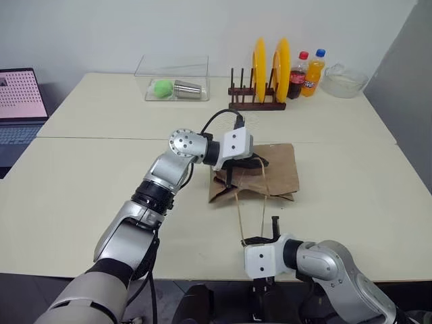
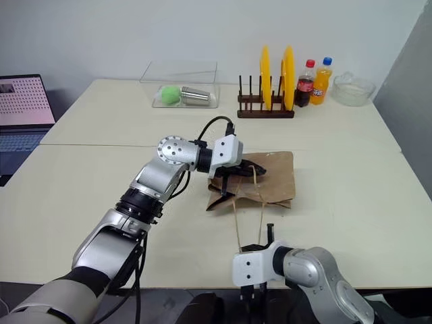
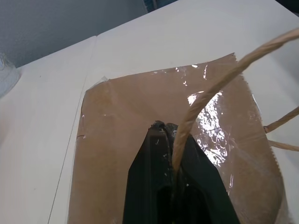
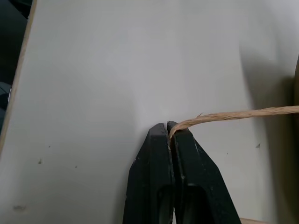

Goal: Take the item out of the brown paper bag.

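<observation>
One cream table [image 1: 351, 175] bears one brown paper bag [image 1: 280, 169], lying flat and creased near the middle, its mouth toward the near edge. At the far side stand one clear box [image 1: 173, 77] holding a green ball [image 1: 162, 88] and a metal cup [image 1: 188, 88], one dark rack [image 1: 256, 100] carrying two yellow plates [image 1: 270, 69], two soda bottles [image 1: 306, 74] and one glass bowl [image 1: 344, 81]. A laptop [image 1: 20, 101] sits far left. One of two tan handles [image 1: 251, 196] stretches from the bag's mouth toward the near edge. The left gripper [image 1: 260, 162], above the bag, is clamped on one handle; the left wrist view shows glossy tape on the paper. The right gripper [image 4: 169, 126], at the near edge, pinches the other handle. Whether the item lies inside the bag cannot be told.
</observation>
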